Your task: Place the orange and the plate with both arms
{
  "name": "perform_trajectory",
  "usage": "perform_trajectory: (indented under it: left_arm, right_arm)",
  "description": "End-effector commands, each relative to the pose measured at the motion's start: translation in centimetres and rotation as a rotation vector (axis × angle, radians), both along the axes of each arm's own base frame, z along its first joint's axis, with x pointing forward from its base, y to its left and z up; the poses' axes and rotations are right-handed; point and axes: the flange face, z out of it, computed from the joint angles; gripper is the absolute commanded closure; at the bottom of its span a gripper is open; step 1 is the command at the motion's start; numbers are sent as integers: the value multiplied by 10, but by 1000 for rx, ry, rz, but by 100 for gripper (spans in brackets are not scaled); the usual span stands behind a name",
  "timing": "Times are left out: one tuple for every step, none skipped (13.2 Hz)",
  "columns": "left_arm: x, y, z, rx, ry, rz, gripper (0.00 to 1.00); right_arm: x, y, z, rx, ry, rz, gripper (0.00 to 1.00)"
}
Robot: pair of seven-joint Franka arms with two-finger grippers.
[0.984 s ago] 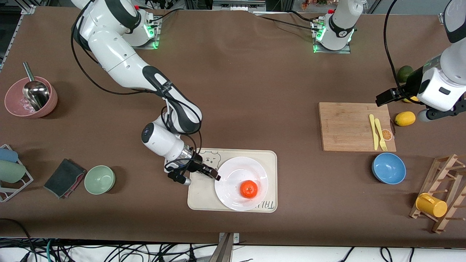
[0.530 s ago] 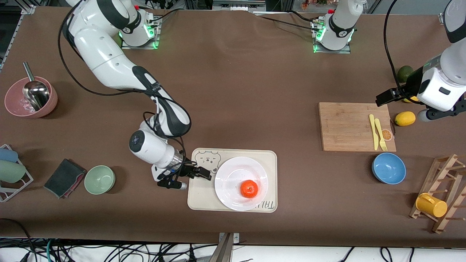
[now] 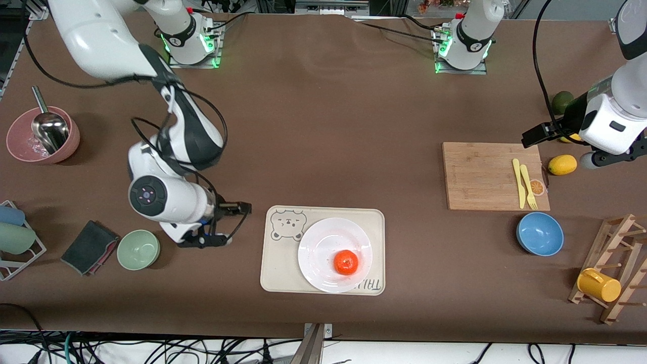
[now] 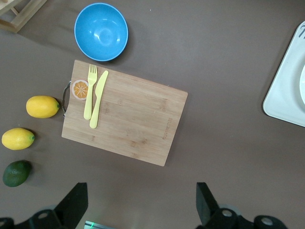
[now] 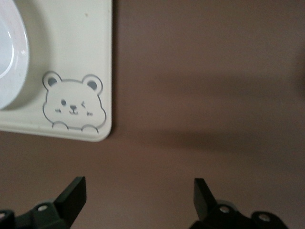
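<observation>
Right tool [image 3: 230,222] has let go and backed off the cream bear-print tray [image 3: 275,263], fingers apart, empty. Small orange-red orange [image 3: 346,262] sits on the glossy white plate [image 3: 318,242] beside it. Left tool [image 4: 143,205] waits spread over the bamboo board [image 4: 125,117]. Looks done.

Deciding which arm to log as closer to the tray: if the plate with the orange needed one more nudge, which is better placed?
Right, probably. The right gripper, fingers open, is beside the tray holding the plate and orange. The left gripper waits over the lemons.

orange-red orange [image 3: 346,262], white plate [image 3: 323,242], cream bear-print tray [image 3: 275,268], blue bowl [image 3: 540,233]
</observation>
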Motion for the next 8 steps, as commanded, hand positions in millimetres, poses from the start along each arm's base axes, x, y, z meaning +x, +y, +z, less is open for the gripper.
perform_trajectory:
  left_arm:
    - [-1, -1, 7, -35, -2, -13, 0]
    - [-1, -1, 7, -35, -3, -13, 0]
    - [-1, -2, 7, -35, -2, -14, 0]
    - [-1, -1, 7, -35, -2, -13, 0]
    - [-1, -1, 7, -35, -3, -13, 0]
    - [-1, -2, 7, -35, -2, -14, 0]
    - [-1, -2, 6, -35, -2, -14, 0]
    - [0, -2, 7, -35, -3, -14, 0]
  right_arm:
    - [-55, -15, 56, -112, 31, 33, 0]
    - [-70, -26, 74, -139, 16, 25, 0]
    - [-85, -32, 82, -154, 18, 31, 0]
    - [-93, -44, 93, -168, 11, 24, 0]
    - [-98, -55, 103, -169, 9, 22, 0]
    - [-101, -60, 109, -163, 17, 34, 0]
    - [-100, -74, 117, -163, 20, 34, 0]
    - [-104, -82, 128, -136, 17, 32, 0]
